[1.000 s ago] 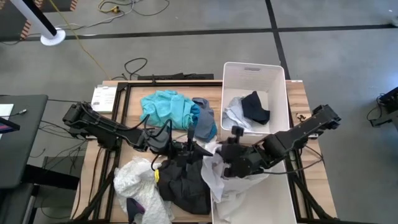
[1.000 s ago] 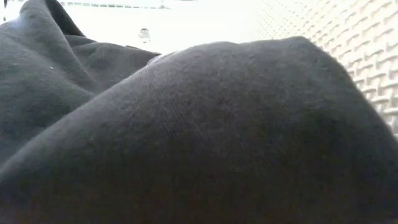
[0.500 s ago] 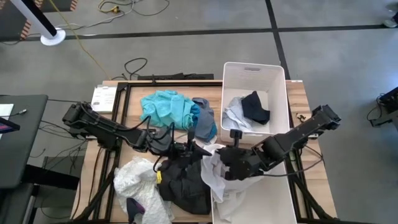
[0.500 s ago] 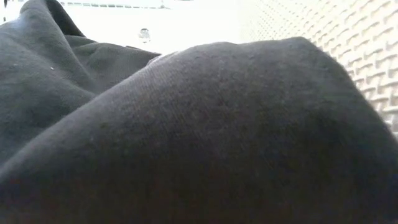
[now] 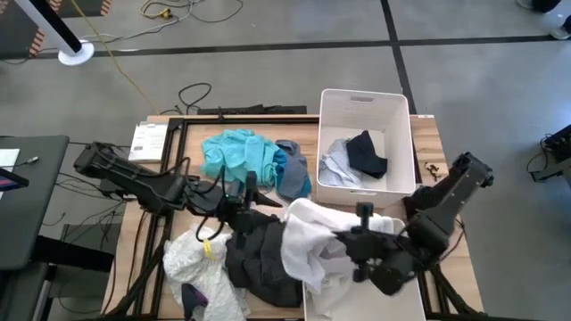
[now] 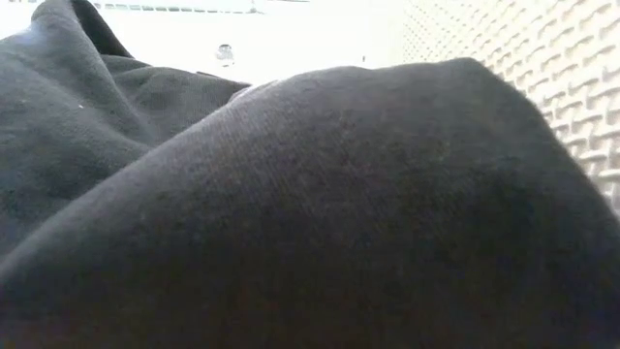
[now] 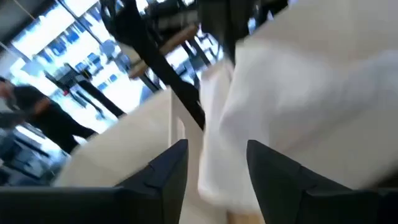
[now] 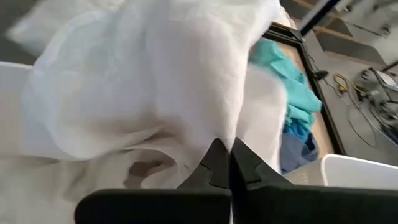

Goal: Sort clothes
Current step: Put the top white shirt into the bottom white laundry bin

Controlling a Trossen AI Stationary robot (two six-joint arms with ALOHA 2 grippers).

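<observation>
Right gripper, jaws pinching the white garment, hangs over the near bin's rim; left gripper, jaws spread, beside the cloth's edge.

Right tool pinched closed; left tool fingers apart.

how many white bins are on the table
2: one white bin at the table's far right, holding clothes; a second bin nearer, at the front right, largely covered by white fabric.
</observation>
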